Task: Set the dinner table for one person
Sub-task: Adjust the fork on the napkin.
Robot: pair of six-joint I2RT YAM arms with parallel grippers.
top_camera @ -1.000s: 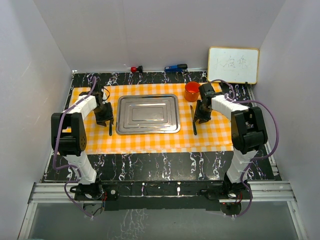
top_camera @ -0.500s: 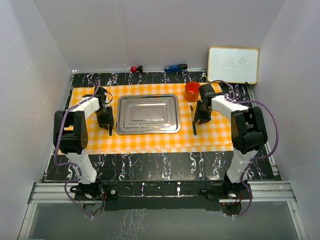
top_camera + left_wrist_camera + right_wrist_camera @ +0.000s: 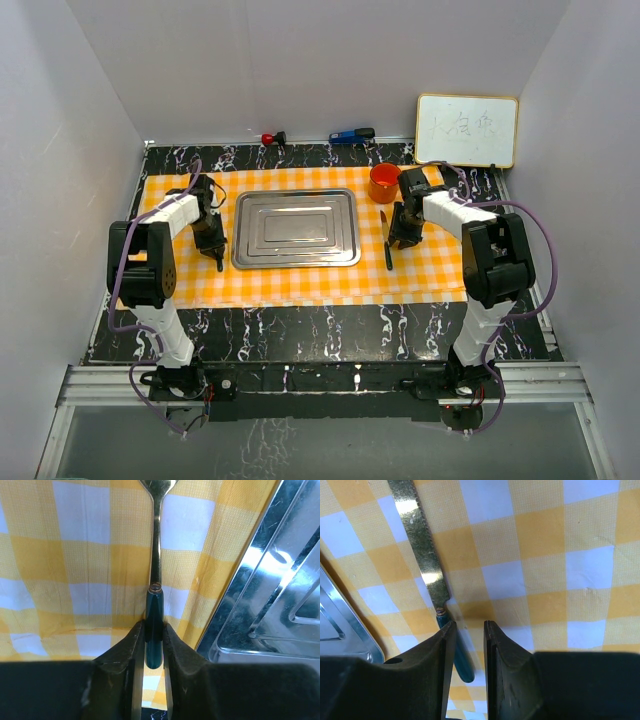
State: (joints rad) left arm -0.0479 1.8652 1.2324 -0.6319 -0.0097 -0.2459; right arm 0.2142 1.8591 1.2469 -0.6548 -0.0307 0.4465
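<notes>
Looks like the cutlery step: your left gripper (image 3: 153,630) clamps the green-handled utensil (image 3: 155,555) at bottom-centre; right gripper (image 3: 470,625) gapes slightly, empty, beside the knife (image 3: 420,545). Next probably needs a gentle, level lift.

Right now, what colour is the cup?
Orange. The cup shows best in the top view.

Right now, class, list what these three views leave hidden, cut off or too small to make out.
- Left wrist view: the utensil has its head cut off by the top edge, so fork or spoon is unclear.
- Right wrist view: a finger hides part of the knife handle.
- Top view: the whiteboard writing is too faint to read. The red thing and the blue thing beyond are too small to name.
</notes>
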